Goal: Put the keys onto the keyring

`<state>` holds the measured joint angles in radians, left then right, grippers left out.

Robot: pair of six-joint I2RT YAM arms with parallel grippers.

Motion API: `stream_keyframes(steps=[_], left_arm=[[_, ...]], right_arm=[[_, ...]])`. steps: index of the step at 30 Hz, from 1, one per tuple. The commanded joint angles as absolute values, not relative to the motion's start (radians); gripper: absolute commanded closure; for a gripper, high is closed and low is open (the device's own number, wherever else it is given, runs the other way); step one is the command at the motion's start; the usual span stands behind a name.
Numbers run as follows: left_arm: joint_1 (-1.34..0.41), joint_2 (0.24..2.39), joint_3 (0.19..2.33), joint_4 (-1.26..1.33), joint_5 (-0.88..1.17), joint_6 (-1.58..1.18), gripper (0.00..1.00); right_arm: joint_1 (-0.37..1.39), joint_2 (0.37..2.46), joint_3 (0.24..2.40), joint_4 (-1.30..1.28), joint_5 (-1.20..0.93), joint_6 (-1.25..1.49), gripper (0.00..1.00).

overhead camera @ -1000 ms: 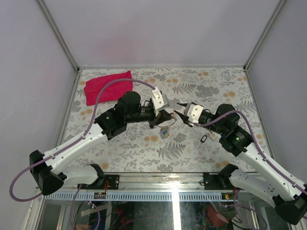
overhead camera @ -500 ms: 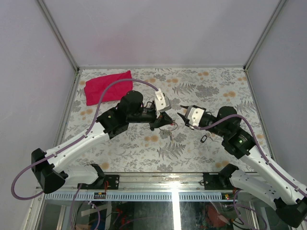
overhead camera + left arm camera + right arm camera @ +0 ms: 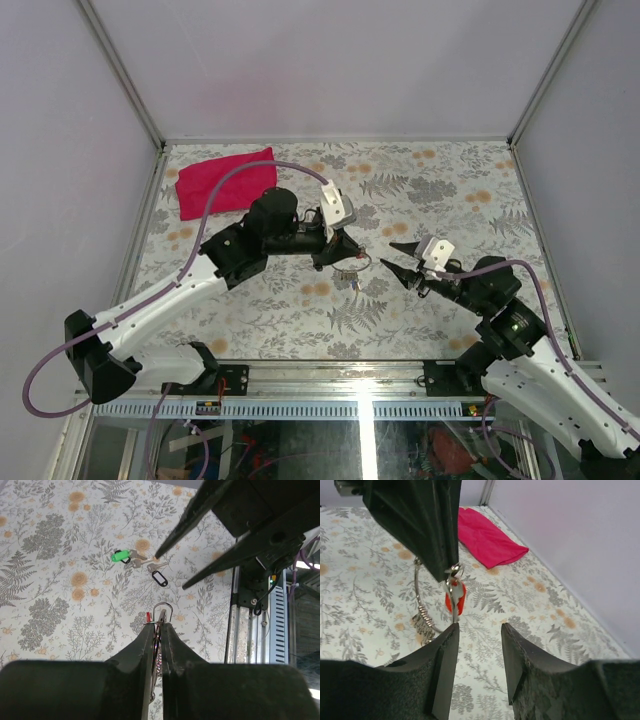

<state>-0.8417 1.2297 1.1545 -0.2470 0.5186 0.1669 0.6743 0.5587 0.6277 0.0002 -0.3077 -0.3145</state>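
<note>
While the keyring (image 3: 417, 587) is pinched edge-on in the clenched left hand (image 3: 159, 623), raised off the desk (image 3: 50, 555) at the centre of the overhead frame so that its loop is presented sideways, a red-tagged key (image 3: 456, 597) is seen dangling at the fingertips. The right hand (image 3: 477, 630) is spread and empty, aimed at that key from just beside. A green-tagged key (image 3: 120, 556) and a black-tagged key (image 3: 160, 577) are seen lying on the desk, judged yet to be threaded
</note>
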Motion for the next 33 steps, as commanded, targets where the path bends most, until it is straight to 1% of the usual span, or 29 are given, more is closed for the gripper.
stream_keyframes(steps=[1,8,12,19,23,28,33], left_arm=[[-0.843,1.214,1.208,-0.21,0.51,0.128,1.0],[-0.843,1.186,1.209,-0.191,0.539,0.067,1.0],[-0.843,1.177,1.214,-0.191,0.548,0.051,1.0],[-0.842,1.167,1.205,-0.163,0.583,0.011,1.0],[-0.843,1.168,1.202,-0.158,0.576,0.004,1.0],[-0.843,1.168,1.208,-0.157,0.565,0.004,1.0],[-0.842,1.162,1.208,-0.156,0.534,0.002,1.0]], right_arm=[[0.676,0.523,0.571,0.132,-0.342,-0.161,0.53],[0.676,0.556,0.479,0.336,-0.428,0.008,0.49],[0.676,0.589,0.444,0.447,-0.451,0.061,0.49],[0.676,0.638,0.434,0.511,-0.458,0.073,0.53],[0.676,0.652,0.428,0.528,-0.469,0.083,0.61],[0.676,0.651,0.416,0.519,-0.475,0.095,0.79],[0.676,0.639,0.414,0.491,-0.462,0.094,0.91]])
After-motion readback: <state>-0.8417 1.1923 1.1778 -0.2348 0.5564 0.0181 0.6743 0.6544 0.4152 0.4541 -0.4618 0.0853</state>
